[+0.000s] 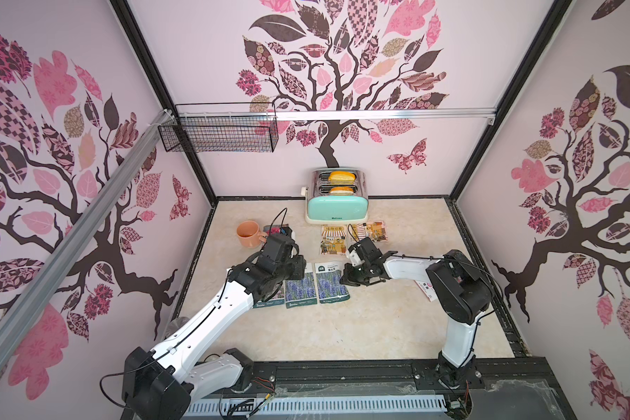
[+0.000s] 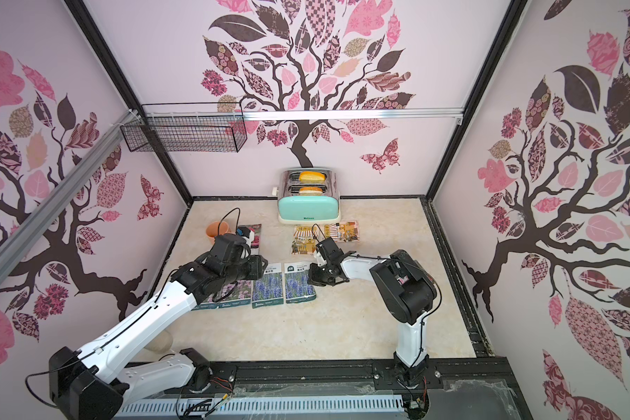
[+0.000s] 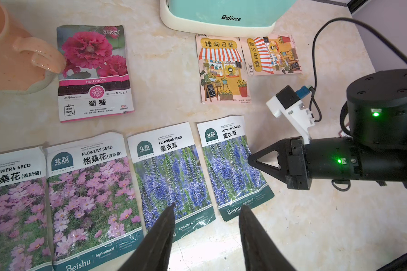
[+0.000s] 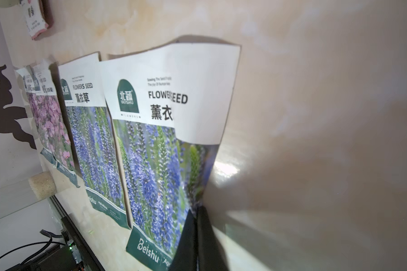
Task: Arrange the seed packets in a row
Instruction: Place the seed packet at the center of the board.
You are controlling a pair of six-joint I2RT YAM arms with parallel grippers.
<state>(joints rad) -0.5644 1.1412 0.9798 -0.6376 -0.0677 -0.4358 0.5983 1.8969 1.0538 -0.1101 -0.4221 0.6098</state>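
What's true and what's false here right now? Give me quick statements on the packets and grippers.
Two pink-flower packets and two lavender packets lie side by side in one row. True.
The hollyhock packet sits in that row. False: it lies apart, beside the mug.
The left gripper has its fingers apart, holding nothing. True.
The right gripper is wide open. False: it is shut, tip at the edge of the rightmost lavender packet.
Both shopfront packets lie by the toaster. True.

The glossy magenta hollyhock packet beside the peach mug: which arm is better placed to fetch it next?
Left, probably. The open, empty left gripper hovers on that side, nearer the glossy magenta hollyhock packet; the right gripper is shut against the rightmost blue lavender packet.
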